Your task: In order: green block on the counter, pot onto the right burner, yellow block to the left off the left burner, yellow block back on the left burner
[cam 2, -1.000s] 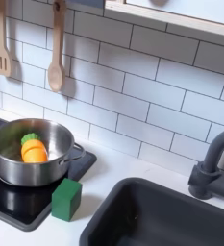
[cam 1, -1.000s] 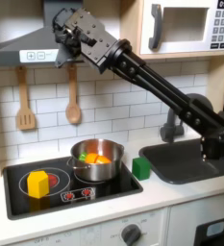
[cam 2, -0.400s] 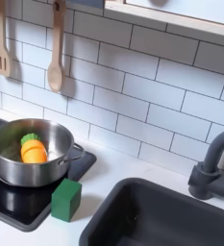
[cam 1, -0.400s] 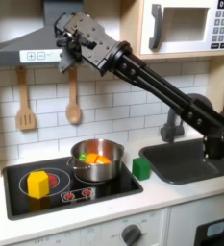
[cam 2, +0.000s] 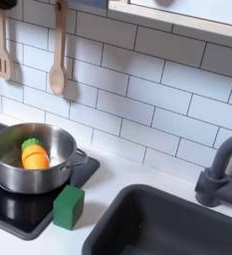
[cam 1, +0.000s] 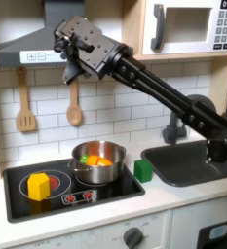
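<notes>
In the first exterior view the pincer (cam 1: pixel 70 60) hangs high above the cooktop, near the range hood, and it holds nothing; I cannot tell if its jaws are apart or together. The pot (cam 1: pixel 97 161) stands on the burner at the first exterior view's right, with orange and green toy food inside. The yellow block (cam 1: pixel 37 186) lies on the other burner, at the first exterior view's left. The green block (cam 2: pixel 69 206) stands on the pale surface (cam 2: pixel 127 181), just beside the cooktop edge, between the pot and the sink (cam 2: pixel 167 225).
</notes>
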`<action>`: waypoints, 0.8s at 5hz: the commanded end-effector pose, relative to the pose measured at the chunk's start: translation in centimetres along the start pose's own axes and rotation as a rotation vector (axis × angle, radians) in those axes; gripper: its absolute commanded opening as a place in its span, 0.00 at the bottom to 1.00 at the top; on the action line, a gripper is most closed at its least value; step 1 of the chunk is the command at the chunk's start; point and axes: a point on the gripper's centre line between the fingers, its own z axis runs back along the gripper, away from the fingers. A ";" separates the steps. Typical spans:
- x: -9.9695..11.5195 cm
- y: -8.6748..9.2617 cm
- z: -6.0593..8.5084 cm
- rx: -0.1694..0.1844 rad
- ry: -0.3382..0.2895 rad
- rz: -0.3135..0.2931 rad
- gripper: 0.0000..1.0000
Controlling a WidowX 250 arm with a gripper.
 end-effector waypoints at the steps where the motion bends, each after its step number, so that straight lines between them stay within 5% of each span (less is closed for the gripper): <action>1: -0.7 1.6 1.3 0.083 0.064 -0.023 0.00; 2: -1.5 2.1 1.6 0.124 0.107 -0.040 0.00; 3: -3.0 3.6 1.7 0.206 0.150 -0.052 0.00; 4: -4.6 5.9 0.2 0.226 0.214 -0.042 0.00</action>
